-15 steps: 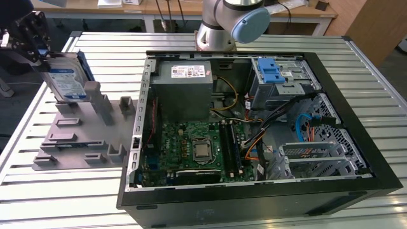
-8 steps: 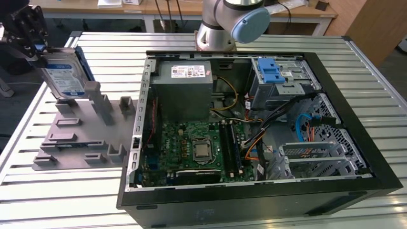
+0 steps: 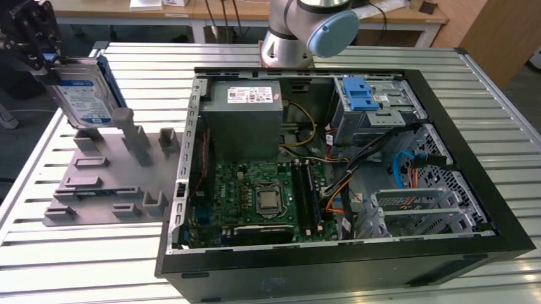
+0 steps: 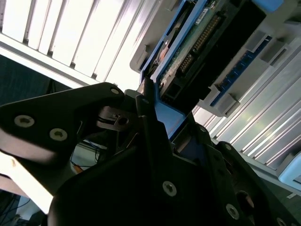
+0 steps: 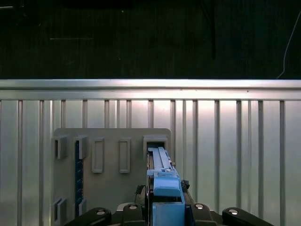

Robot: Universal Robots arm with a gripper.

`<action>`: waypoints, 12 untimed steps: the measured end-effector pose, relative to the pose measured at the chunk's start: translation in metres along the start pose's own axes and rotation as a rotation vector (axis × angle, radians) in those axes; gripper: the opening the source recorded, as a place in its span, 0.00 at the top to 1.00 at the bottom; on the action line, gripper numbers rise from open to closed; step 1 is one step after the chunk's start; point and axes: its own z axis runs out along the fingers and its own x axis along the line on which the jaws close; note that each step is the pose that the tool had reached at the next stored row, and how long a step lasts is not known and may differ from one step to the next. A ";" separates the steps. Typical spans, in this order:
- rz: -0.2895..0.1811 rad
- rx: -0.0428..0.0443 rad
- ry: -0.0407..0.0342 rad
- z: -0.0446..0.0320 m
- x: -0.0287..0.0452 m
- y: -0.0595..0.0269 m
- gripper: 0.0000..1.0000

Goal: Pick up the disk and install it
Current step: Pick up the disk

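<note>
Exterior view: black gripper [image 3: 50, 66] clenched on the flat silver disk with blue rails [image 3: 82, 95], which hung upright beneath it, above the grey slotted fixture plate [image 3: 101, 183]. Pick-up step, judged; install calls for clearing the posts.
Second wrist view: finger contact hidden by gripper body.
First wrist view: disk [image 5: 162, 181] edge-on; lower end obscured.

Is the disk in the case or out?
Out. The gripper holds the disk upright at the grey holder, outside the case.
</note>
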 end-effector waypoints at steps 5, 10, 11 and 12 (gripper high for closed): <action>0.000 0.0048 -0.0008 -0.0090 0.0000 0.0000 0.64; 0.000 0.0086 -0.0021 -0.0190 -0.0001 0.0000 0.64; 0.000 0.0093 -0.0025 -0.0206 -0.0001 0.0000 0.64; 0.000 0.0099 -0.0029 -0.0221 -0.0001 0.0001 0.64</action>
